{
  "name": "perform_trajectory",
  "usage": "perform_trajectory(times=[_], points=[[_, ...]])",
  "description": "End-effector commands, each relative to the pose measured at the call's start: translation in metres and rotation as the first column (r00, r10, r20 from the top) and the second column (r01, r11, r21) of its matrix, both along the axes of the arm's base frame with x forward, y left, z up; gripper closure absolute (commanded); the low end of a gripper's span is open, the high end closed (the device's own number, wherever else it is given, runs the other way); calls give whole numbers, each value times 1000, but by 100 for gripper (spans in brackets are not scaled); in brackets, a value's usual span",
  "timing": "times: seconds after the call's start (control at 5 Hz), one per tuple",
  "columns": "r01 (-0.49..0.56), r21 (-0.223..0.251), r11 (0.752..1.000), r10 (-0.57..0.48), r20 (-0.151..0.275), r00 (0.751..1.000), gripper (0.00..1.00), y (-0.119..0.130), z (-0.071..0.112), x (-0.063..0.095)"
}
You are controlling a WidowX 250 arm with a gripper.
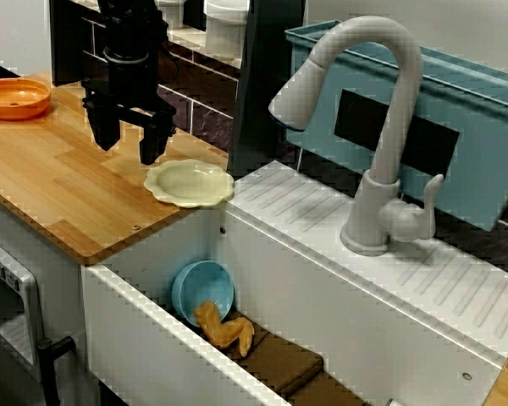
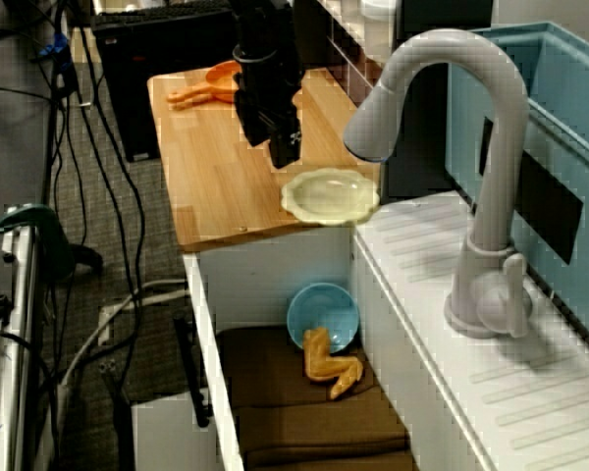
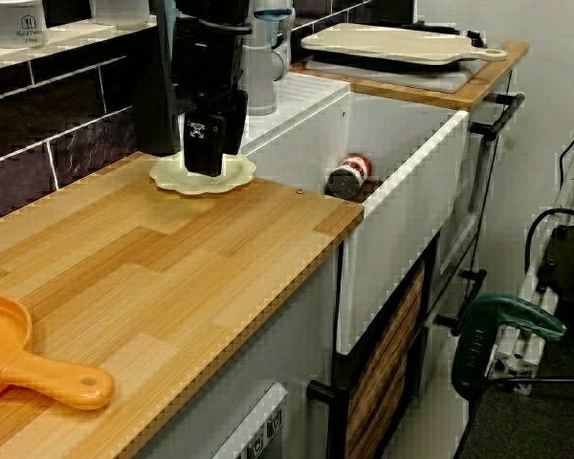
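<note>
My black gripper (image 1: 129, 139) hangs open just above the wooden counter (image 1: 59, 194), with nothing between its two fingers. A pale yellow scalloped plate (image 1: 190, 182) lies on the counter's corner beside the sink, just right of the gripper and apart from it. In the view from above, the gripper (image 2: 268, 137) stands a little beyond the plate (image 2: 329, 194). In the view along the counter, the gripper (image 3: 208, 143) hides the plate's middle, and only the plate's rim (image 3: 237, 172) shows.
The white sink (image 1: 152, 338) holds a tipped blue bowl (image 1: 205, 289), a yellow-orange food piece (image 1: 226, 328), a brown mat (image 1: 279, 364) and a can (image 3: 346, 176). A grey faucet (image 1: 381, 127) rises behind. An orange pan (image 3: 19, 354) lies on the counter's far end.
</note>
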State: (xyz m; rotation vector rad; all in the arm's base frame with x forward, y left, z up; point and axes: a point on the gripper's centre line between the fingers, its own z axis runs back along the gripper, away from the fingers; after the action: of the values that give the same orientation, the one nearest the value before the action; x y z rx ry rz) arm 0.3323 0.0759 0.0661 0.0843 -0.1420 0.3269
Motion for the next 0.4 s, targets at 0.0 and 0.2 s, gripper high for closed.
perform_trajectory(times=[0.0, 0.2], points=[[-45, 29, 999, 43, 63, 997, 0, -1, 15, 17], [-66, 33, 997, 64, 64, 996, 0, 2, 10, 24]])
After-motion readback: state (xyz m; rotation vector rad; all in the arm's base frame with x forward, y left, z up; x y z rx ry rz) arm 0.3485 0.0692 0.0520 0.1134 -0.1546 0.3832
